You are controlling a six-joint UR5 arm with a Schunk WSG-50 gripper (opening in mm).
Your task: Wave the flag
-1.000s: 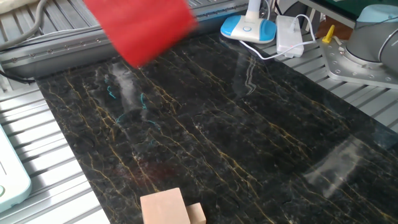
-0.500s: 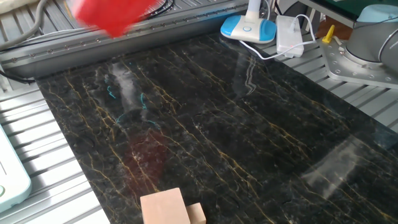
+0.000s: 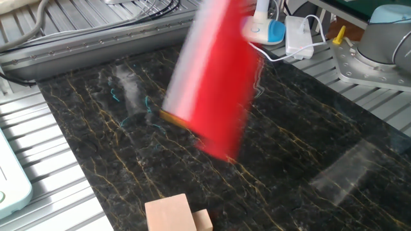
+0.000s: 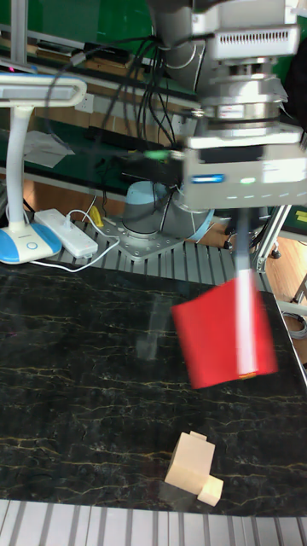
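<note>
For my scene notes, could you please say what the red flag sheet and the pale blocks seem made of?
The red flag sheet looks like thin matte paper or plastic film, though motion blur leaves it open. The pale blocks look like unfinished light wood: flat, dull, sharp-edged.

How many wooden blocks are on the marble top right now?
3: a larger wooden block at the table's near edge, and two smaller blocks touching its sides. The blurred flag swings above and could hide others.

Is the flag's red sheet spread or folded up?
Spread: the flag shows as one broad red rectangle hanging over the table, though motion-blurred.
</note>
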